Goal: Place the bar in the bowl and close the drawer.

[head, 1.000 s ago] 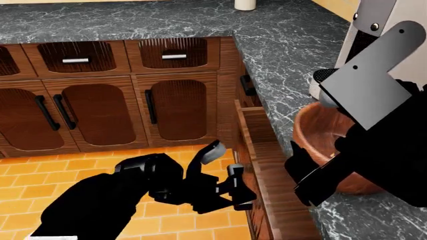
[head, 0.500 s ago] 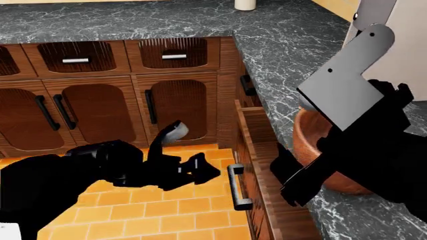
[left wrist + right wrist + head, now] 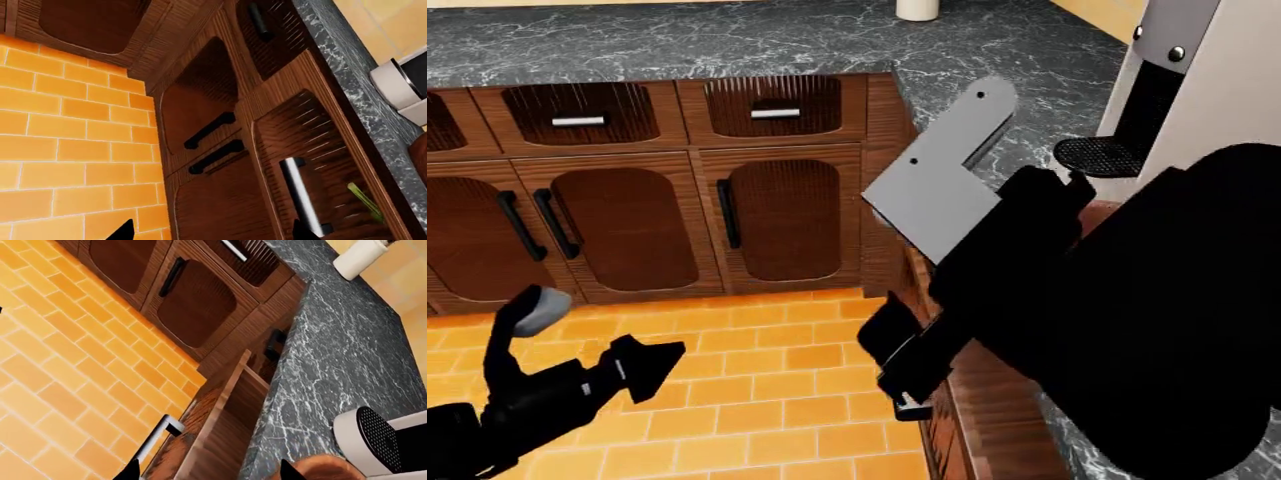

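The bar is out of view in every frame. The drawer (image 3: 223,420) stands pulled out from under the counter, its handle (image 3: 157,437) over the tiled floor; in the head view only its front part (image 3: 974,430) shows below my right arm. A sliver of the reddish-brown bowl (image 3: 320,469) sits on the counter beside the drawer; my right arm hides it in the head view. My right gripper (image 3: 210,475) hangs open above the drawer's front (image 3: 894,360), holding nothing. My left gripper (image 3: 607,335) is open and empty over the floor, well left of the drawer.
Brown cabinet doors with black handles (image 3: 727,212) and small drawers with silver handles (image 3: 774,113) line the back. A white machine (image 3: 1201,70) stands on the grey marble counter (image 3: 1001,60). A green stalk (image 3: 363,200) shows in the left wrist view.
My left gripper has drawn back leftward from the drawer handle to the floor area. My right arm has swung left from above the bowl to over the drawer front.
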`<state>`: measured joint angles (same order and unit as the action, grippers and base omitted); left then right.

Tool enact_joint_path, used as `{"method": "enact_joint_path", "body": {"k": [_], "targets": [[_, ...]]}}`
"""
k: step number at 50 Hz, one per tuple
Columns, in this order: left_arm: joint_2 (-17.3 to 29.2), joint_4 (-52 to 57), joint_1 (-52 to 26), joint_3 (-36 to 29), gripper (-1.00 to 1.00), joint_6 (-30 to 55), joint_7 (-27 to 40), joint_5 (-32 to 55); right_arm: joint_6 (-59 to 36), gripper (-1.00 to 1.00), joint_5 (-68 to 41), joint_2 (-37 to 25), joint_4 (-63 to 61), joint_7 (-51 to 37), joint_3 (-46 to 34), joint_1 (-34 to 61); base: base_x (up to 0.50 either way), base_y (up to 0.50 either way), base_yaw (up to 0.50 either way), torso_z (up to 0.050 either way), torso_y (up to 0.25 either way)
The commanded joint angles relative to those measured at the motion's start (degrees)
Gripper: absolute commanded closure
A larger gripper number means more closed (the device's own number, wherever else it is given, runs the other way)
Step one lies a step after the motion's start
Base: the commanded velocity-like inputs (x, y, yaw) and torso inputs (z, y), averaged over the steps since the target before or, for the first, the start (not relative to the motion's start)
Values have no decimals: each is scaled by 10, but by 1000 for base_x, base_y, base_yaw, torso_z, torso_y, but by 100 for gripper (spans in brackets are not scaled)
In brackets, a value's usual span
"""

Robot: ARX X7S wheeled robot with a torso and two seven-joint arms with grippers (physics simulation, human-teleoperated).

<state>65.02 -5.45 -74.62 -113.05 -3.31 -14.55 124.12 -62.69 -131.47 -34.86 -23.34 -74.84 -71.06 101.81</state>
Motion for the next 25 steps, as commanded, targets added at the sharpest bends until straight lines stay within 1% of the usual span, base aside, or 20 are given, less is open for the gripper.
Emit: {"method": "enact_joint_path", "body": {"k": [1, 7, 18, 25], "targets": [[78, 54, 40, -3, -100, -74, -18, 11, 64, -100, 7, 122, 18, -98, -77, -20, 0, 0, 0, 0, 0], [68, 43, 52, -4, -100, -77, -34, 17, 89, -100, 35, 194, 45, -120, -112, -38, 0, 0, 0, 0, 0], [43, 20, 67, -8, -100, -75, -44, 22, 118, -100, 93, 275, 92, -114, -164, -90, 0, 0, 0, 0, 0], [36, 10, 76, -8, -100, -77, -50, 26, 133, -100, 134, 317, 153, -115, -211, -125, 0, 0, 0, 0, 0]]}}
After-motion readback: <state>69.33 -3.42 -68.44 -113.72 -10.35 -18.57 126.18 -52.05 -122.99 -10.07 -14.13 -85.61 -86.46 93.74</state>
